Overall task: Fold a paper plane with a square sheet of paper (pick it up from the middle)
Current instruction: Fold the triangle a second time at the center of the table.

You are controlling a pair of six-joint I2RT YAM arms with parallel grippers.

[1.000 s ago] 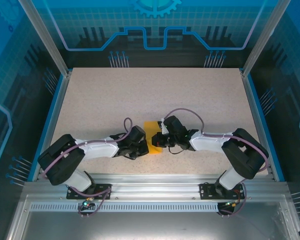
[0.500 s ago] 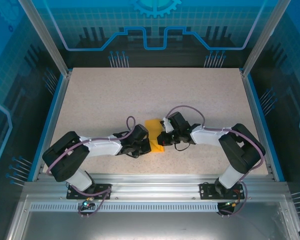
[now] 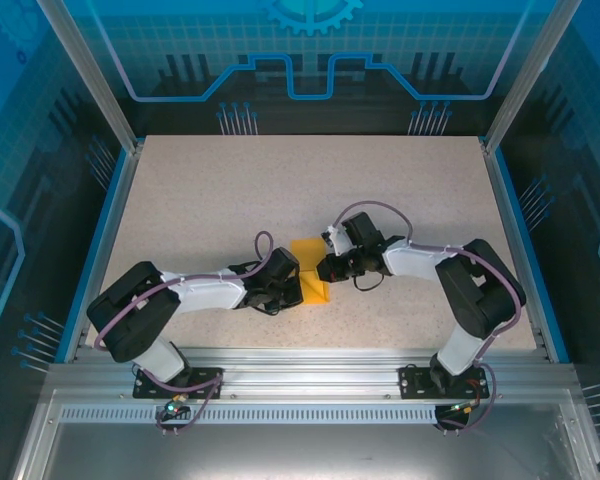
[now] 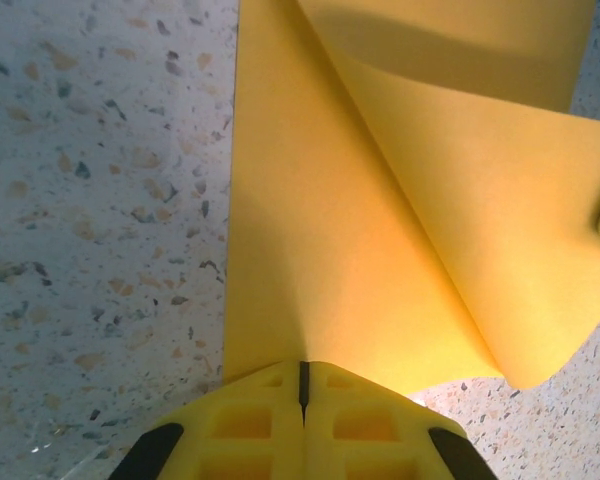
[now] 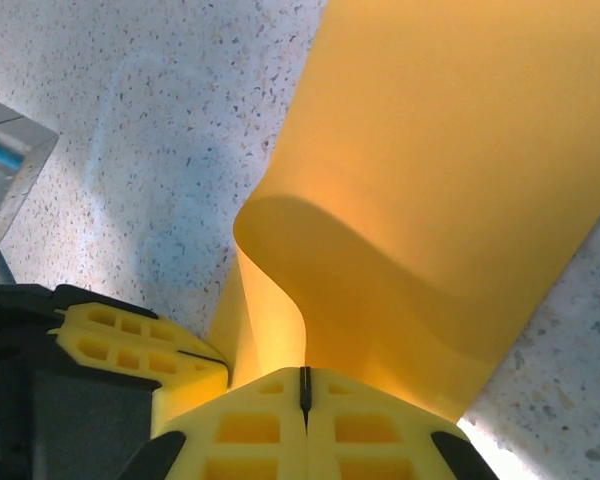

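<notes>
The square sheet of paper, orange-yellow, lies on the table between my two grippers. My left gripper is shut, its fingertips pinching the sheet's near-left edge; most of that part lies flat. My right gripper is shut on the sheet's right edge. It holds that edge raised, so the paper curls up in a loop in front of the jaws. The left fingers sit close beside the right gripper. The paper plane is not yet folded.
The speckled table stretches open behind and to both sides of the grippers. Blue side rails and a metal front rail border it. Both arms lie low near the front edge.
The right gripper has moved back and to the right with the paper's edge, curling the sheet over. The left gripper has shifted slightly right and stayed shut on the sheet.
</notes>
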